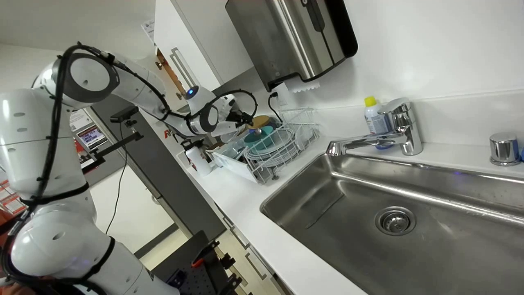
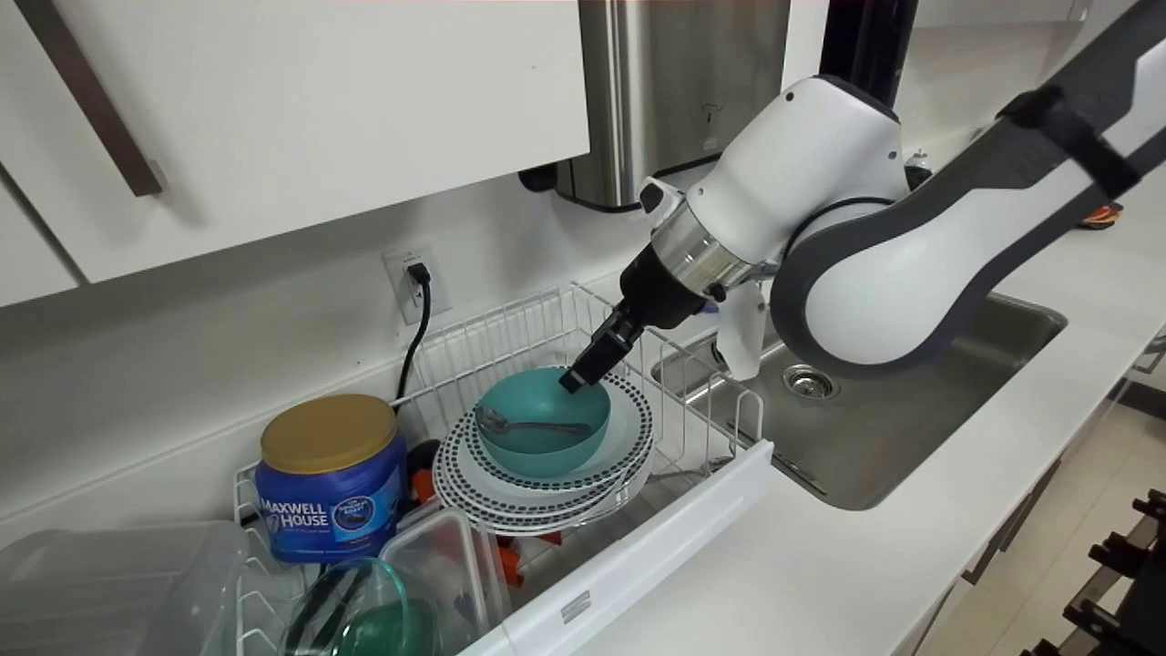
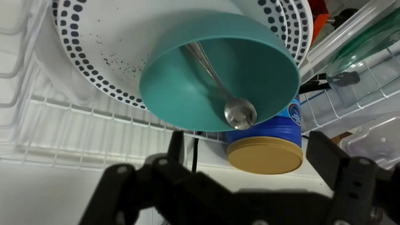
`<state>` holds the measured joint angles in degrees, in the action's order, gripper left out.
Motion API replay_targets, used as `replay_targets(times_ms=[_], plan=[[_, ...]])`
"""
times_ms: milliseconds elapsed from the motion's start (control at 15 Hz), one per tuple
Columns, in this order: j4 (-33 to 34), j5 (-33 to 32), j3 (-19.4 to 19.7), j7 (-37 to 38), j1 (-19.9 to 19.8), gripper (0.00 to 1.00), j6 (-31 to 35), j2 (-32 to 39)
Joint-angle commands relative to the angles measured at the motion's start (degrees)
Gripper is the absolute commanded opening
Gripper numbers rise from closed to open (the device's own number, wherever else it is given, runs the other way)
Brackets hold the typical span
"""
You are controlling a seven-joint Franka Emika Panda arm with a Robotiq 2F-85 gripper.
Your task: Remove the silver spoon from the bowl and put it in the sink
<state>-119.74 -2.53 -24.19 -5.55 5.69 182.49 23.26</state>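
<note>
The silver spoon (image 3: 215, 75) lies inside the teal bowl (image 3: 175, 97), its round end against the rim in the wrist view. The spoon (image 2: 537, 426) and bowl (image 2: 547, 460) also show in an exterior view, the bowl tilted on stacked plates. My gripper (image 3: 247, 139) is open, fingers wide apart with nothing between them. In an exterior view its fingertips (image 2: 576, 375) are at the bowl's rim, seemingly above it; contact cannot be told. The stainless sink (image 1: 352, 246) with its round drain lies beyond the rack, and shows only in the exterior views (image 2: 897, 428).
The bowl's plates (image 2: 629, 446) stand in a white wire dish rack (image 2: 638, 556). A blue coffee can (image 2: 332, 497) and transparent containers (image 2: 118, 583) sit beside them. The faucet (image 1: 368, 141) reaches over the sink. A thin utensil (image 1: 325, 211) lies in the sink. A towel dispenser (image 1: 294, 37) hangs above.
</note>
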Motion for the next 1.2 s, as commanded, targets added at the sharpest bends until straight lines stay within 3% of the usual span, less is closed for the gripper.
replay_targets(times_ms=[0, 333, 867, 933, 1000, 1133], plan=[[3.0, -2.7, 2.1, -2.3, 1.9, 1.00, 0.7, 3.1], [7.7, -6.0, 3.1, -4.5, 4.1, 1.00, -1.7, 6.2], [17.1, -7.1, -3.8, -14.0, -0.6, 1.00, -12.3, 13.0], [17.3, -6.1, -3.4, -14.7, 0.1, 1.00, -13.8, 12.5], [14.7, -5.8, -1.4, -12.8, 1.5, 1.00, -10.3, 11.4], [15.9, -5.7, -1.6, -13.7, 1.4, 1.00, -11.7, 12.0]])
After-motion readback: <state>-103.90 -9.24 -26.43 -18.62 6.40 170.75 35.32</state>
